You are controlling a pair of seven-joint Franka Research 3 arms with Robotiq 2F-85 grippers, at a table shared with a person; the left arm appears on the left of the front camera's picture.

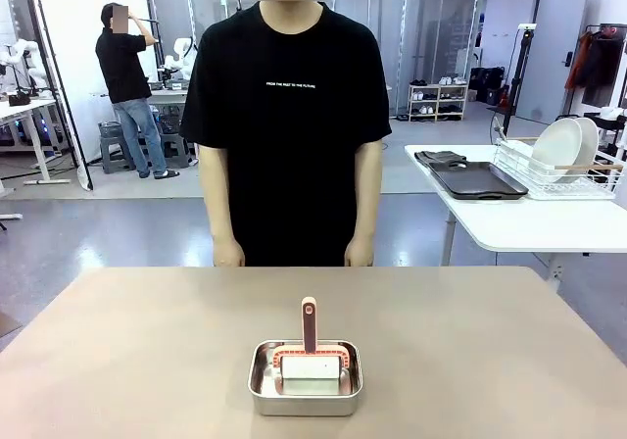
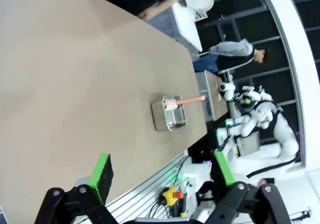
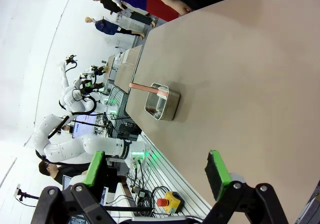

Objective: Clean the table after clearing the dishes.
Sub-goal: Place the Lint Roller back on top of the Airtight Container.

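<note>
On the beige desk (image 1: pixel 147 341) the steel pan (image 1: pixel 305 392) holds a pink-handled scrubber (image 1: pixel 310 346), handle upright, lying midway ahead of both spread grippers, left gripper (image 2: pixel 162 176) and right gripper (image 3: pixel 157 171).

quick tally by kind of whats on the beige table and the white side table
steel pan: 1
pink-handled cleaning tool standing in the pan: 1
dark tray stack on the white side table: 1
wire dish rack: 1
white plates in the rack: 2
total: 6
</note>
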